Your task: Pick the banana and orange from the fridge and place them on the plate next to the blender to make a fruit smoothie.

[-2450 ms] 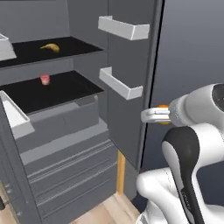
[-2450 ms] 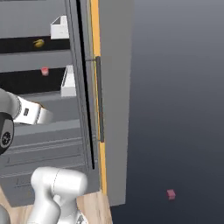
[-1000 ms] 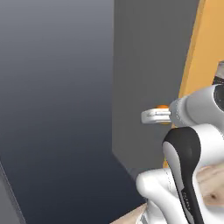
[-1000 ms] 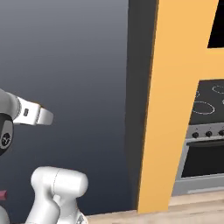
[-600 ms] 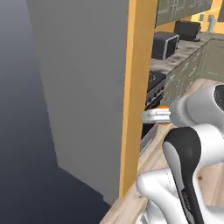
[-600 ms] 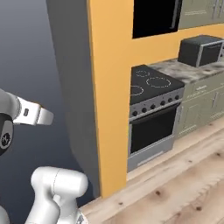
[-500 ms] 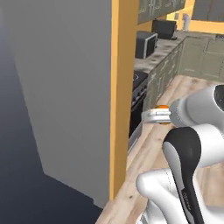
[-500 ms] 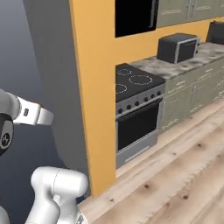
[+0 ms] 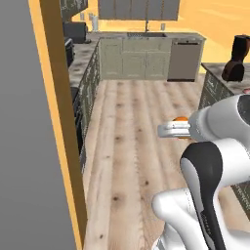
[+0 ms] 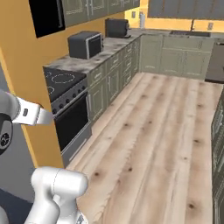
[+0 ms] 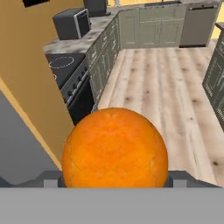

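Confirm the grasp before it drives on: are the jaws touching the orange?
Touching. In the hand view the orange sits pressed between the gripper's jaws, no gap on either side.

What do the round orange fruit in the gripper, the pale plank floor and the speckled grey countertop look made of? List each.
Round orange fruit: dimpled matte peel, faintly cracked, real-fruit look.
Pale plank floor: light wood, judging by seams and dark knots, low sheen.
Speckled grey countertop: mottled, probably stone or granite-like laminate.

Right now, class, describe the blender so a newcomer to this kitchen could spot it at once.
Follow the wooden floor to the counter on its right side in the left base view. The blender stands on that speckled top, dark and tall with a brown base, unlike the pale green cabinets nearby.
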